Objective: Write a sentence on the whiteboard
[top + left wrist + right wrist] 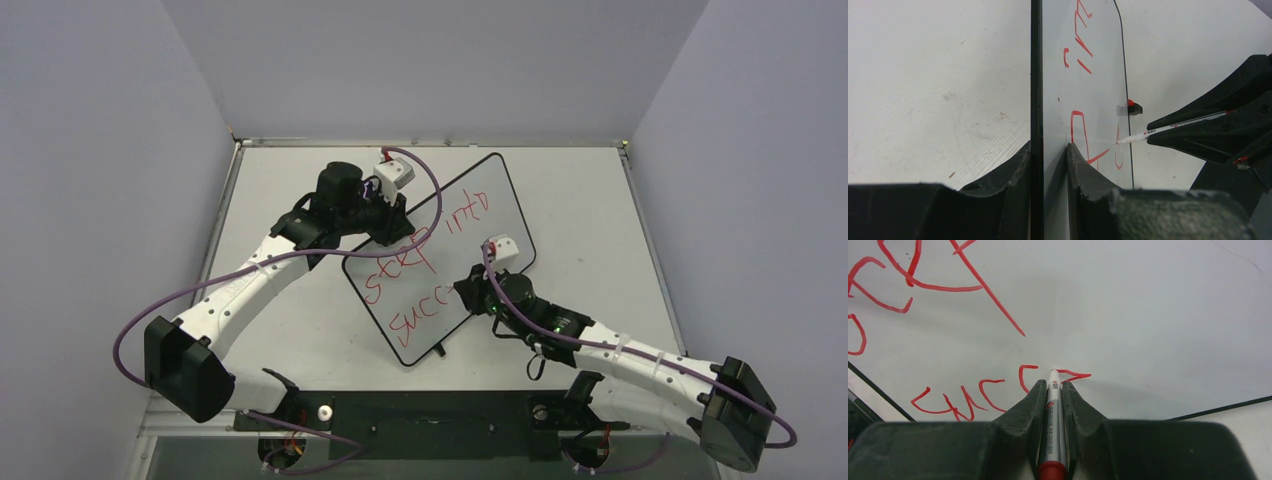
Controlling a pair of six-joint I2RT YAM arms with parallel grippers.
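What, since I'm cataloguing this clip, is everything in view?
whiteboard: one, white with thin black frame, on the table's middle, turned askew
sentence: one, red, two lines on the whiteboard, second line unfinished
marker: one, pale barrel with red end, tip on the whiteboard
table: one, pale grey, under everything
walls: three, pale lilac, around the table
cables: two, purple, along the arms
arms: two, white and black, from the near edge
left tool: one, black, shut on the whiteboard's edge
right tool: one, black, shut on the marker
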